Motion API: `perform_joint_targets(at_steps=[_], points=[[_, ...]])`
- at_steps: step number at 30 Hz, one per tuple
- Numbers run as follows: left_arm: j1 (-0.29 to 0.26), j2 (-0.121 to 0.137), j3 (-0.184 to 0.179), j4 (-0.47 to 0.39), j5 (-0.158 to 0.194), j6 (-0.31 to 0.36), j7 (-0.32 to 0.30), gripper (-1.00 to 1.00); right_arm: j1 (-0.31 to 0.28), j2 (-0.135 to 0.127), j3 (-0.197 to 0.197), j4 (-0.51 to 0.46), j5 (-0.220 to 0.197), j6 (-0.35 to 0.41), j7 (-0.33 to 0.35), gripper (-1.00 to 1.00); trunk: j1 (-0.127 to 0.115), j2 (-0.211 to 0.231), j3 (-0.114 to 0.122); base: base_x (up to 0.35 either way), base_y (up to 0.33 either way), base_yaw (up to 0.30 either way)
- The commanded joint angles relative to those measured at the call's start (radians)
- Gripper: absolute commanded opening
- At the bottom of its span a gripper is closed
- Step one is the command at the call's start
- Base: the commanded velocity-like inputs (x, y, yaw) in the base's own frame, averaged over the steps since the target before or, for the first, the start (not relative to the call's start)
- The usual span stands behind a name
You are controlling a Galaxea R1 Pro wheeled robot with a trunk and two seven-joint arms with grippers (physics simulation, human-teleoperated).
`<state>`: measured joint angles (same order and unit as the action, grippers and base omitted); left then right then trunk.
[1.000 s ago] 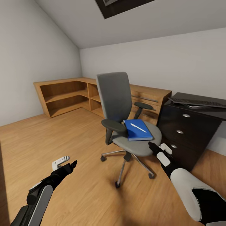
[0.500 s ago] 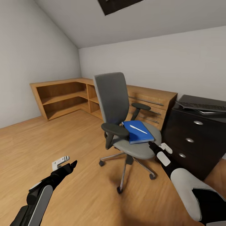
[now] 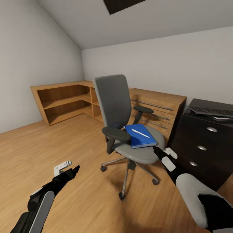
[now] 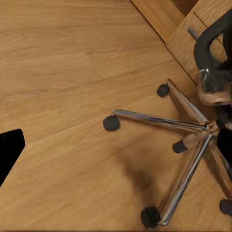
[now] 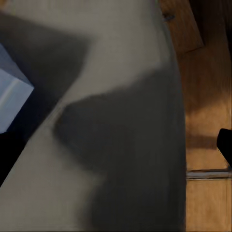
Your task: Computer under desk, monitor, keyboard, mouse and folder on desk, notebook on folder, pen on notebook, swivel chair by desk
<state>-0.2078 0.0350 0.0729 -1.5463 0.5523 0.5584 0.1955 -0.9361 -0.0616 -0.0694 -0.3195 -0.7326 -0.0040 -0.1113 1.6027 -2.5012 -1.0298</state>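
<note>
You're reaching for the folder (image 3: 140, 136) at the chair (image 3: 129, 126) seat's front edge: bring the right gripper (image 3: 157, 151), whose jaws' state I cannot tell, onto its near edge.

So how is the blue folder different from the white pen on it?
The folder is bright blue, while the pen is white. The folder is a broad flat rectangle; the pen is a thin stick, much smaller. The folder rests right on the swivel chair's grey seat, and the pen lies slanted on top of the folder. Both lie flat, and neither gripper is holding them.
</note>
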Motion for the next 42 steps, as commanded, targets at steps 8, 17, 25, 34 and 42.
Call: perform_joint_targets(at_steps=[8,17,25,34,42], points=[[-0.001,0.000,-0.002,0.011,0.011,0.005,0.008,1.00,0.000,-0.001,-0.001,0.051,-0.010,-0.001,-0.005,1.00,0.000,0.000,-0.001,0.001,-0.291,0.000],[-0.001,0.000,-0.001,0.012,0.011,0.005,0.008,1.00,0.000,-0.001,-0.001,0.054,-0.010,-0.001,-0.005,1.00,0.000,0.000,-0.001,0.000,-0.189,0.005],[-0.001,0.000,-0.001,0.012,0.011,0.005,0.008,1.00,0.000,0.000,0.000,0.054,-0.010,-0.001,-0.005,1.00,0.000,0.000,-0.001,0.000,-0.007,0.191],[-0.001,0.000,-0.001,0.012,0.011,0.005,0.008,1.00,0.000,0.000,0.000,0.054,-0.010,-0.001,-0.005,1.00,0.000,0.000,-0.001,0.000,0.000,0.271],[-0.001,0.001,-0.001,0.012,0.011,0.005,0.008,1.00,0.000,0.000,0.000,0.054,-0.010,-0.001,-0.005,1.00,0.000,0.000,-0.001,0.000,0.000,0.257]])
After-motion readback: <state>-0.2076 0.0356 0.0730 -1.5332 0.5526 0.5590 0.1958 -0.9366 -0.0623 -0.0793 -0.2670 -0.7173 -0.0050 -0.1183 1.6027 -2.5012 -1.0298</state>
